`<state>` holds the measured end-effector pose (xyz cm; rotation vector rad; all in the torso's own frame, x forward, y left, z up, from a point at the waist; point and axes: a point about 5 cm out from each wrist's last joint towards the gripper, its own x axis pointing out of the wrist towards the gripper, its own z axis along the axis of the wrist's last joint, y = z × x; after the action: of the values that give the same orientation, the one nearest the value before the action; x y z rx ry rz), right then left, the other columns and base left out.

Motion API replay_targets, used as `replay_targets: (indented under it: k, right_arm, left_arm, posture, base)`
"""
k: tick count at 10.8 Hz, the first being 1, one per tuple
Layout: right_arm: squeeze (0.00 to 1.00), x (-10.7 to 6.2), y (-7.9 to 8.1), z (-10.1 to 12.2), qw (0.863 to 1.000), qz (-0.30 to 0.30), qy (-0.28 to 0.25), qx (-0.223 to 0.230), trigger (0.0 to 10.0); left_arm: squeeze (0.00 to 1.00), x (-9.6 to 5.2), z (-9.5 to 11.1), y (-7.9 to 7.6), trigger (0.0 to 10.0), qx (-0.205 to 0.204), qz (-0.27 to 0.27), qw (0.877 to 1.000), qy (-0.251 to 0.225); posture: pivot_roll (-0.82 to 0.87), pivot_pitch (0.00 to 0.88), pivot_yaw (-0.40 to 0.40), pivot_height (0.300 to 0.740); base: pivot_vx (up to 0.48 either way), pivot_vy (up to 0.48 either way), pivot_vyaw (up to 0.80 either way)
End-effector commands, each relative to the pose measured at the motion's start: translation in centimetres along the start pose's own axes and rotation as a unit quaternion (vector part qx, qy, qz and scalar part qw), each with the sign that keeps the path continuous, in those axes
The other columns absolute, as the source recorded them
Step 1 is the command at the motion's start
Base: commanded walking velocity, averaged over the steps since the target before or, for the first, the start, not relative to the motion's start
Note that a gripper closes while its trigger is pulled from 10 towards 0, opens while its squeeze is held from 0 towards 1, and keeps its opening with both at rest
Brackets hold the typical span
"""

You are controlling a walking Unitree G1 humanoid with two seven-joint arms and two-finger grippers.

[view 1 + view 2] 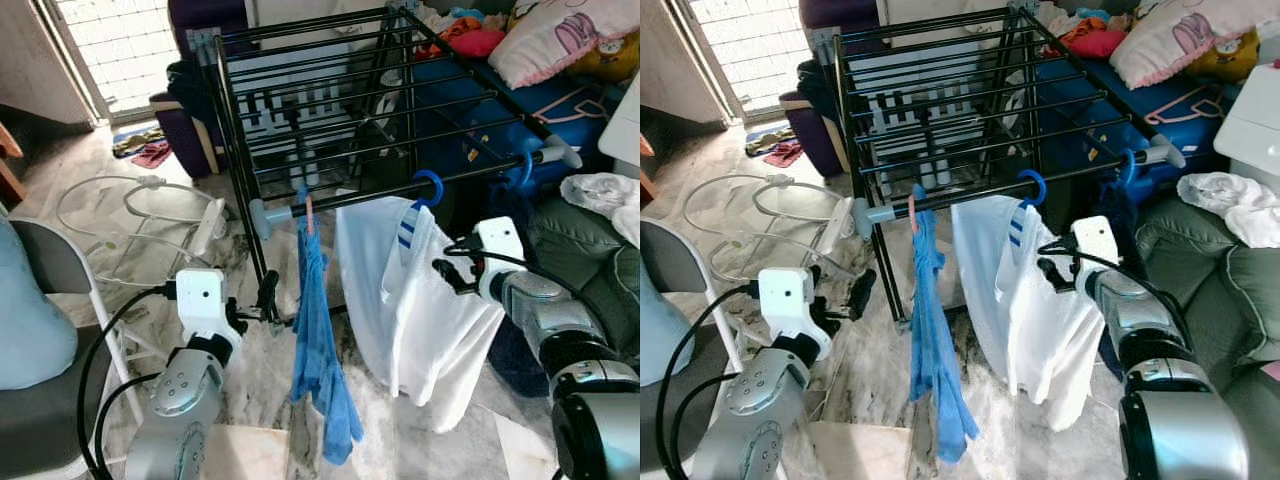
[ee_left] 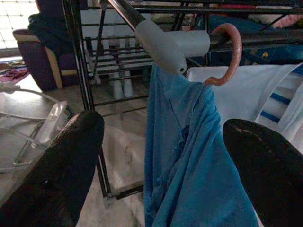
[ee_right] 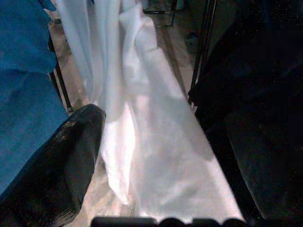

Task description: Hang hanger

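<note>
Drying rack point(image 1: 330, 100): black, the biggest thing here, standing ahead of both hands. Its front rail already carries both garments. It looks light, so a push or a snag from either arm could shift or tip it.

White shirt point(image 1: 420, 300): hangs straight down from a blue hanger, just ahead of the right hand and touching or nearly touching it. If that hand drags sideways through the cloth, it could pull the shirt along the rail or off its hanger.

Blue garment point(image 1: 320, 340): hangs just ahead and to the inner side of the left hand, apart from it, with its hem close to the floor. A fingertip caught in the folds on the way back would tug it down.

Right hand point(image 1: 447, 275): fingers spread apart, gripping nothing, with white cloth lying between them in the right wrist view. My guess is the release is done, and the risk lies in catching fabric while withdrawing.

Left hand point(image 1: 268, 295): fingers apart and empty, below the rail's grey end cap point(image 1: 262, 213).

Blue hanger point(image 1: 428, 187): hook seated over the front rail, above the right hand. An upward nudge could unseat it.

Pink hanger point(image 2: 226, 54): hook over the rail right beside the end cap, above and ahead of the left hand. Being so near the rail's end, a sideways tug might slide it off.
</note>
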<state>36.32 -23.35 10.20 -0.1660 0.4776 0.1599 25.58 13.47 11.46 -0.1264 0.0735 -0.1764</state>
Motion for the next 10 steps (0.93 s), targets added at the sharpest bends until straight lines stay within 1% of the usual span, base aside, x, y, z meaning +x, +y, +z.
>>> replay_targets:
  k: [1, 2, 3, 4, 5, 7, 8, 9, 10]
  right_arm:
    - [0.0, 0.2, 0.3, 0.7, 1.0, 0.014, -0.005, 0.003, 10.0]
    - [0.0, 0.3, 0.6, 0.4, 1.0, 0.022, 0.0, 0.001, 10.0]
    - [0.0, 0.3, 0.7, 0.3, 0.999, 0.032, 0.001, 0.024, 10.0]
    - [0.0, 0.3, 0.9, 0.3, 0.999, 0.044, 0.0, 0.029, 10.0]
    - [0.0, 0.3, 1.0, 0.4, 0.999, 0.047, -0.002, 0.025, 10.0]
    - [0.0, 0.3, 0.4, 0.5, 1.0, 0.021, -0.005, 0.009, 10.0]
    - [0.0, 0.3, 0.5, 0.8, 1.0, 0.018, -0.015, 0.006, 10.0]
    - [0.0, 0.4, 0.6, 1.6, 0.999, 0.021, -0.024, -0.017, 10.0]
    - [0.0, 0.4, 0.4, 2.0, 0.999, 0.012, -0.028, -0.018, 10.0]
  left_arm:
    - [0.0, -0.1, -0.3, 0.4, 10.0, 0.01, 0.008, 1.0, 0.012]
    - [0.0, -0.1, -0.3, 0.4, 10.0, 0.01, 0.006, 1.0, 0.013]
    - [0.0, -0.1, -0.3, 0.5, 10.0, 0.011, 0.006, 1.0, 0.014]
    - [0.0, -0.1, -0.3, 0.5, 10.0, 0.013, 0.006, 1.0, 0.015]
    - [0.0, -0.1, -0.3, 0.5, 10.0, 0.013, 0.007, 1.0, 0.015]
    - [0.0, -0.2, -0.4, 0.5, 10.0, 0.013, 0.006, 1.0, 0.017]
    - [0.0, -0.1, -0.4, 0.5, 10.0, 0.013, 0.006, 1.0, 0.018]
    - [0.0, -0.1, -0.4, 0.5, 10.0, 0.015, 0.004, 1.0, 0.02]
    - [0.0, -0.1, -0.4, 0.6, 10.0, 0.017, 0.003, 1.0, 0.02]
  posture:
    - [-0.08, 0.0, 0.086, 0.74]
    - [-0.08, 0.0, 0.091, 0.74]
    - [-0.07, 0.0, 0.092, 0.74]
    - [-0.07, 0.0, 0.092, 0.74]
    - [-0.07, 0.0, 0.091, 0.74]
    - [-0.07, 0.0, 0.092, 0.74]
    - [-0.08, 0.0, 0.093, 0.74]
    - [-0.08, 0.0, 0.098, 0.74]
    - [-0.07, 0.0, 0.098, 0.74]
  base:
    - [0.0, 0.0, 0.0]
    - [0.0, 0.0, 0.0]
    - [0.0, 0.0, 0.0]
    - [0.0, 0.0, 0.0]
    - [0.0, 0.0, 0.0]
    - [0.0, 0.0, 0.0]
    - [0.0, 0.0, 0.0]
    - [0.0, 0.0, 0.0]
    - [0.0, 0.0, 0.0]
